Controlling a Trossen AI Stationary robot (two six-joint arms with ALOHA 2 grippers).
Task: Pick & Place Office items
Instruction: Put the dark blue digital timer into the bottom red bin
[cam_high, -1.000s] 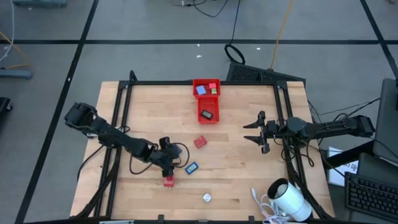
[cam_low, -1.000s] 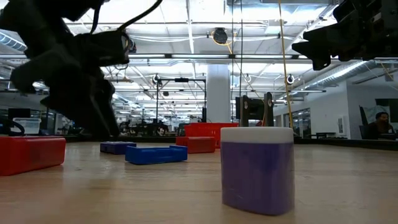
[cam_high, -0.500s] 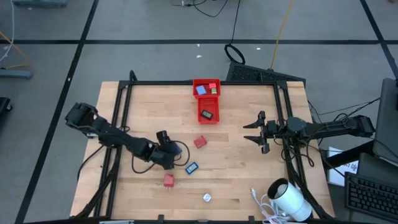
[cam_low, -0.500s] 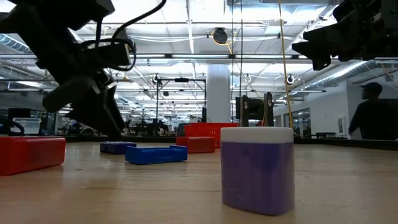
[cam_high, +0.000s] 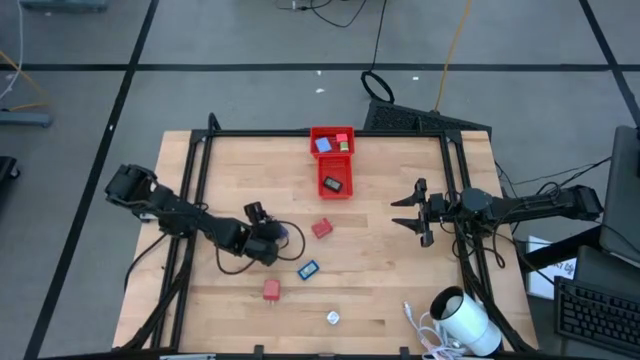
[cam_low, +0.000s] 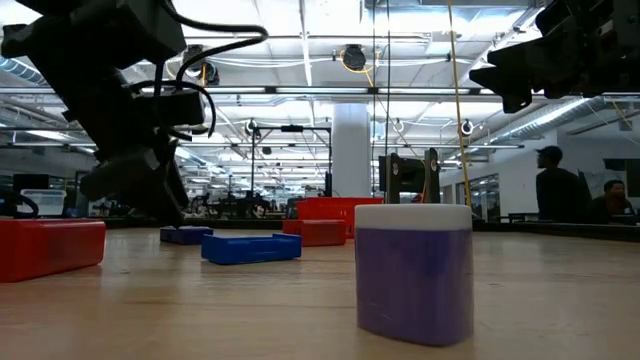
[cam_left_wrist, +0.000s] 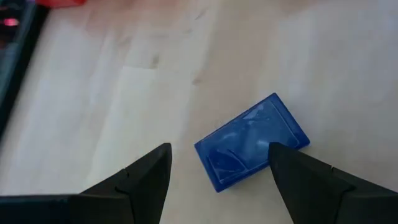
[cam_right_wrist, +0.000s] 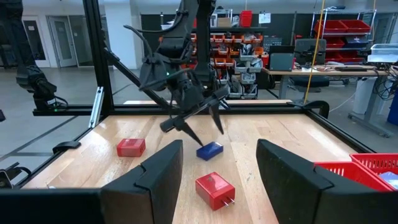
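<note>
Several small office items lie flat on the wooden table: a blue piece (cam_high: 308, 269), a red piece (cam_high: 271, 290) near the front, another red piece (cam_high: 321, 229) and a whitish piece (cam_high: 333, 318). The red tray (cam_high: 320, 173) at the far side holds a black piece (cam_high: 333, 184) and blue and red pieces (cam_high: 322, 146). My left gripper (cam_high: 280, 250) hovers open just left of the blue piece (cam_left_wrist: 252, 142), which shows ahead between its fingers, untouched. My right gripper (cam_high: 410, 212) waits open above the table's right half.
A big white cylinder with cable (cam_high: 465, 322) sits at the near right corner. A black frame (cam_high: 195, 180) runs along the table's left, far and right sides. A red piece lies between the two arms. People stand in the room beyond the table (cam_low: 555, 195).
My left gripper has drawn back from the near red piece toward the far edge, and it now faces the blue piece. The red piece stays where it lay.
</note>
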